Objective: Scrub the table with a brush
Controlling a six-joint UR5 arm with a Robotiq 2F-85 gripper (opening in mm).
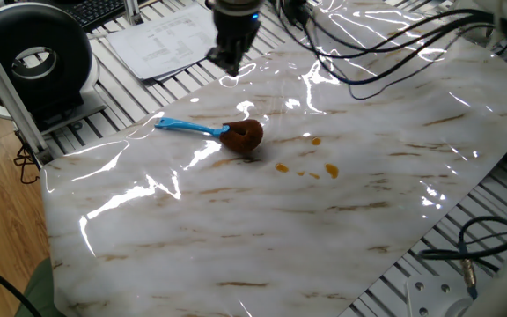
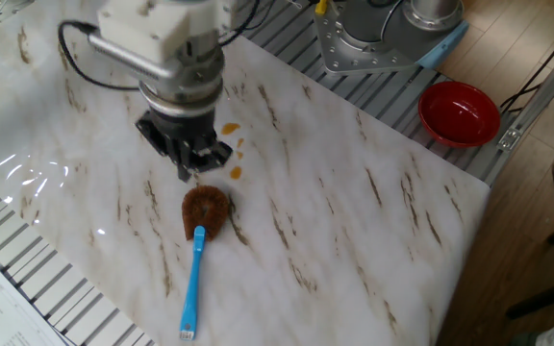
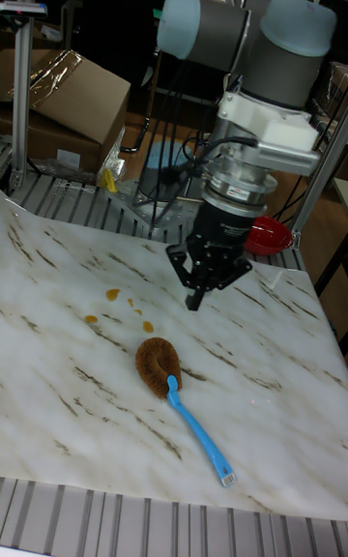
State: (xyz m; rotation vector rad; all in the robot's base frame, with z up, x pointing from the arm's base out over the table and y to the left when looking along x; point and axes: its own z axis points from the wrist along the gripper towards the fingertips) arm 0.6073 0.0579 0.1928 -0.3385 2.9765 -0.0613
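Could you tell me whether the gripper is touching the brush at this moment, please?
Apart. In the tall fixed view the gripper hangs above the brush, with bare table showing between its fingertips and the brown head.

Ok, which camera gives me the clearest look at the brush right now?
The tall fixed view: the brush lies whole and large, head and handle unobstructed. The other fixed view also shows it whole but smaller; one fixed view shows it small among glare.

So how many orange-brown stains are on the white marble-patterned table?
3 clear ones on the table, beside the blue-handled brown brush: lower-left stain, upper stain, lower-right stain. Tiny specks between may count too.
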